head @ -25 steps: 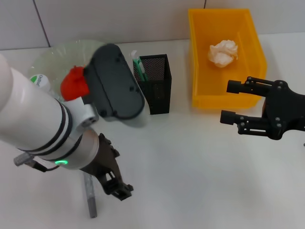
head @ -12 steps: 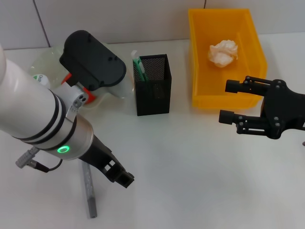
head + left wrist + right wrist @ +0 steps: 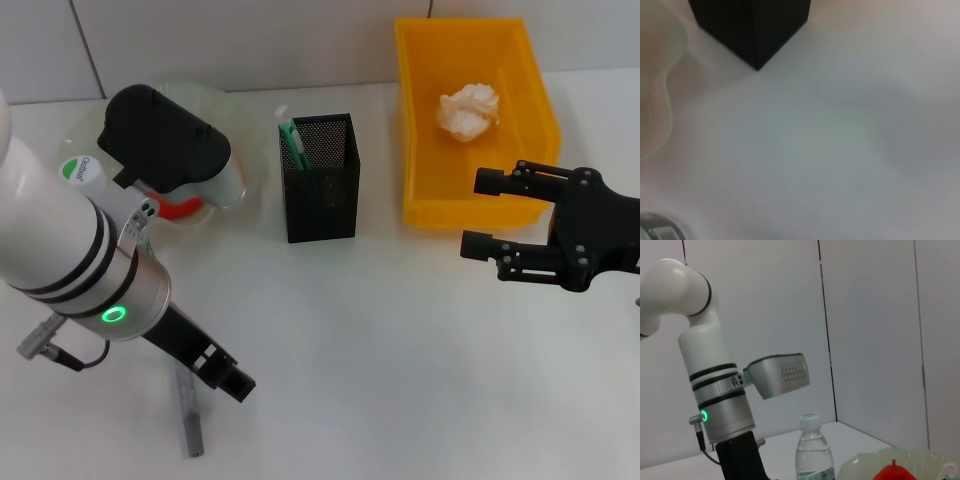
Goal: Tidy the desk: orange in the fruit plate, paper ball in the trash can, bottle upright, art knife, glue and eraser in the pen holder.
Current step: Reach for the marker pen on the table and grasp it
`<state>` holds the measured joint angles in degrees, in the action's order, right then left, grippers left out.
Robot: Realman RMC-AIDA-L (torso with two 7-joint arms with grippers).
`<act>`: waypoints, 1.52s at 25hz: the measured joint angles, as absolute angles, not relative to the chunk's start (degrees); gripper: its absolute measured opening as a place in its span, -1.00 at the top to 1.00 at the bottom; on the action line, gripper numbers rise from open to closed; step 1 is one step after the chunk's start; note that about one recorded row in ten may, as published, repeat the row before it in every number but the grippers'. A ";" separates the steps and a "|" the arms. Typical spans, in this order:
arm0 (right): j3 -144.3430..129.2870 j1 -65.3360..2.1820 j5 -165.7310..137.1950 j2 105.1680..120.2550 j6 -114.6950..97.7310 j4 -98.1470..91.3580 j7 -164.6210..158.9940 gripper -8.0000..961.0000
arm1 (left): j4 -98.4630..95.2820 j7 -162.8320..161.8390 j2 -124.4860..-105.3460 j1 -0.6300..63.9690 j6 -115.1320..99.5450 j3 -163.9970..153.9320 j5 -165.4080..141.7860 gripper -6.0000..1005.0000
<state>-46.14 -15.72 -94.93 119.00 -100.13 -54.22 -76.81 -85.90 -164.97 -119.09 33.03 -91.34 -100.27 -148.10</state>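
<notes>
Surface: white desk top [image 3: 400, 340] against a pale panelled wall [image 3: 250, 40].
Left gripper: black left gripper [image 3: 222, 372] sat low at the near left of the desk, just over the grey art knife [image 3: 187, 410]; the knife lay flat on the desk, partly under the arm. Fingers could not be made out, so open or closed: cannot tell.
Right gripper: black right gripper [image 3: 482, 214] hovered at the right, just in front of the bin's near wall, fingers spread apart, holding nothing.
Trash can: yellow rectangular plastic bin [image 3: 418, 190] at the back right.
Paper ball: crumpled white paper ball [image 3: 468, 110] lay inside the bin, toward its far end.
Pen holder: black mesh square pen holder [image 3: 320, 185] stood mid-desk, between plate and bin; a green and white stick [image 3: 290, 135], item unclear, poked out of its left corner. Left wrist view showed only the holder's lower corner [image 3: 752, 30].
Fruit plate: translucent pale green plate [image 3: 235, 110] at the back left, mostly hidden by the left arm.
Orange: reddish-orange fruit [image 3: 180, 208] was in the plate, only a sliver visible in head view; seen also in right wrist view [image 3: 895, 472].
Bottle: clear plastic bottle with green-white cap [image 3: 811, 452] stood upright beside the plate, cap [image 3: 78, 170] visible in head view.
</notes>
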 joint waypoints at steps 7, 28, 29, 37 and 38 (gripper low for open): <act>-46.14 -15.92 -94.93 119.00 -99.86 -54.23 -76.81 -0.59 | -84.80 -165.12 -119.18 33.09 -92.05 -99.88 -150.21 -0.61; -46.14 -16.39 -95.08 118.91 -99.58 -53.65 -76.48 -0.59 | -83.00 -165.24 -119.18 32.28 -91.41 -101.07 -155.04 -0.62; -46.14 -16.48 -95.25 118.91 -99.50 -53.62 -76.46 -0.59 | -83.11 -165.24 -119.18 32.27 -91.50 -101.69 -155.51 -0.62; -46.16 -16.77 -95.55 118.91 -98.93 -53.61 -76.41 -0.59 | -89.34 -165.30 -119.18 30.53 -91.91 -107.30 -159.82 -0.62; -46.18 -16.78 -95.56 118.91 -98.93 -53.61 -76.40 -0.59 | -89.83 -165.31 -119.18 30.32 -91.96 -107.30 -159.83 -0.62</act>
